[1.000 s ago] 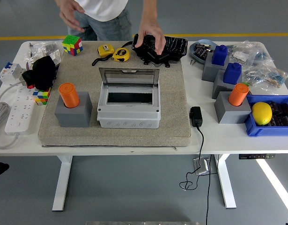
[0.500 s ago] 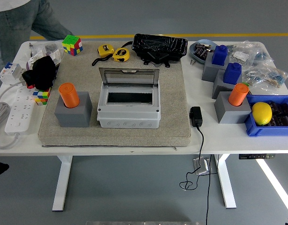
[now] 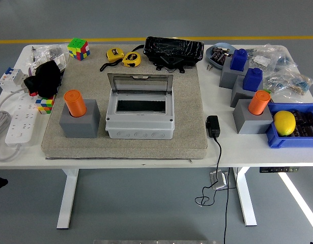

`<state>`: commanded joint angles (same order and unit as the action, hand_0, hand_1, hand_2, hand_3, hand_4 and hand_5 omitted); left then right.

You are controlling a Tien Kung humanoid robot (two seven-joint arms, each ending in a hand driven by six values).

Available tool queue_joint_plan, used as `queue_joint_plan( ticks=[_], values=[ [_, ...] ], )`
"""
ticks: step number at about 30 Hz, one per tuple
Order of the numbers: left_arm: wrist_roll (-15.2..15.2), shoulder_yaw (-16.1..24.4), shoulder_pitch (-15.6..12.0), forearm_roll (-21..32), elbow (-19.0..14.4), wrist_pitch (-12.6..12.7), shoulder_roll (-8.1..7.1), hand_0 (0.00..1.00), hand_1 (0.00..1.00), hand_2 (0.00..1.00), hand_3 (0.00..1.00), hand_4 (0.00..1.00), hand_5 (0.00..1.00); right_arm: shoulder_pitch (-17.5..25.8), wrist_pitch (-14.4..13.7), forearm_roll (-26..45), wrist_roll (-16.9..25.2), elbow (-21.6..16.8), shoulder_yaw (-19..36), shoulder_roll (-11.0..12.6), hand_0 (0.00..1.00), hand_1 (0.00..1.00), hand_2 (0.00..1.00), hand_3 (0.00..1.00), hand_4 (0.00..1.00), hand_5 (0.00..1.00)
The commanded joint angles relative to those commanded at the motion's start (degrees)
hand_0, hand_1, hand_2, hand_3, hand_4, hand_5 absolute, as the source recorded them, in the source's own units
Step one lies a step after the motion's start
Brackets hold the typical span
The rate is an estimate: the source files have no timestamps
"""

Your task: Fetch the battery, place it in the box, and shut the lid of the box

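Note:
A grey box (image 3: 140, 121) stands in the middle of the beige mat (image 3: 187, 127), its clear lid (image 3: 140, 83) tilted up at the back and its inside showing dark. Left of it an orange cylinder (image 3: 74, 102) stands upright in a grey block (image 3: 81, 122). A second orange cylinder (image 3: 258, 101) sits in a grey block (image 3: 251, 120) on the right of the table. A black ribbed pack (image 3: 174, 50) lies at the mat's far edge. Only the fingertips of the robot hands show at the edges of the head view.
Two blue cylinders (image 3: 238, 59) (image 3: 252, 79) stand in grey blocks at the right, near a blue bin (image 3: 293, 140) holding a yellow lemon (image 3: 284, 122). A black adapter (image 3: 213, 126) with its cable, yellow tape measures (image 3: 123, 57), puzzle cubes (image 3: 78, 49), a power strip (image 3: 21, 119) and bags (image 3: 286, 76) ring the mat.
The person whose hands were on the black pack at the far side stepped away to the left and has gone from view. Nothing on the table has moved.

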<state>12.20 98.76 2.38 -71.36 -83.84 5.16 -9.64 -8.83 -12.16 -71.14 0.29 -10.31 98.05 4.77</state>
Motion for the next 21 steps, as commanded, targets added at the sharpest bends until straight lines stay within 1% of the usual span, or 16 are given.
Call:
queue_joint_plan(
  ticks=[4, 5, 10, 11, 15, 16, 17, 19, 20, 21],
  values=[
    [0.07, 0.1, -0.04, -0.39, 0.05, -0.09, 0.06, 0.917, 0.941, 0.898, 0.869, 0.998, 0.705, 0.04, -0.03, -0.14, 0.02, 0.0, 0.26, -0.04, 0.867, 0.798, 0.748, 0.779, 0.998, 0.998],
    [0.07, 0.18, -0.06, -0.49, 0.05, -0.15, 0.1, 0.998, 0.998, 0.998, 0.956, 0.998, 0.691, 0.05, -0.02, -0.13, 0.04, 0.0, 0.28, -0.05, 0.867, 0.798, 0.747, 0.779, 0.998, 0.998],
    [0.08, 0.29, -0.2, -0.61, 0.13, -0.52, 0.23, 0.998, 0.998, 0.998, 0.956, 0.998, 0.691, 0.15, -0.01, -0.21, 0.09, 0.0, 0.55, -0.16, 0.867, 0.798, 0.747, 0.779, 0.998, 0.998],
    [0.05, 0.32, -0.2, -0.6, 0.16, -0.55, 0.25, 0.998, 0.998, 0.998, 0.998, 0.998, 0.759, 0.15, -0.01, -0.24, 0.08, 0.0, 0.6, -0.18, 0.866, 0.798, 0.748, 0.779, 0.998, 0.998],
    [0.18, 0.34, -0.25, -0.07, 0.29, -0.74, 0.28, 0.998, 0.998, 0.998, 0.998, 0.998, 0.759, 0.19, 0.01, -0.2, 0.1, 0.0, 0.57, -0.23, 0.866, 0.798, 0.748, 0.779, 0.998, 0.998],
    [0.44, 0.32, -0.25, 0.43, 0.36, -0.61, 0.3, 0.998, 0.998, 0.998, 0.998, 0.998, 0.759, 0.18, 0.0, -0.23, 0.09, 0.0, 0.62, -0.22, 0.866, 0.798, 0.748, 0.779, 0.998, 0.998],
    [0.63, 0.33, -0.23, 0.78, 0.38, -0.47, 0.32, 0.998, 0.998, 0.998, 0.998, 0.998, 0.809, 0.16, 0.0, -0.23, 0.09, 0.0, 0.63, -0.22, 0.866, 0.798, 0.748, 0.779, 0.998, 0.998],
    [0.82, 0.32, -0.22, 1.36, 0.31, 0.47, 0.31, 0.998, 0.998, 0.998, 0.998, 0.998, 0.809, 0.13, 0.0, -0.16, 0.09, 0.0, 0.51, -0.19, 0.866, 0.798, 0.748, 0.779, 0.998, 0.998],
    [0.84, 0.34, -0.16, 1.82, 0.3, 1.93, 0.31, 0.998, 0.998, 0.998, 0.998, 0.998, 0.809, 0.08, -0.03, -0.16, 0.09, 0.0, 0.48, -0.16, 0.866, 0.798, 0.748, 0.779, 0.998, 0.998],
    [1.02, 0.45, -0.12, 2.18, 0.37, 2.69, 0.37, 0.998, 0.998, 0.998, 0.998, 0.998, 0.809, 0.05, -0.05, -0.31, 0.06, 0.0, 0.66, -0.17, 0.866, 0.798, 0.748, 0.779, 0.998, 0.998]
  ],
)
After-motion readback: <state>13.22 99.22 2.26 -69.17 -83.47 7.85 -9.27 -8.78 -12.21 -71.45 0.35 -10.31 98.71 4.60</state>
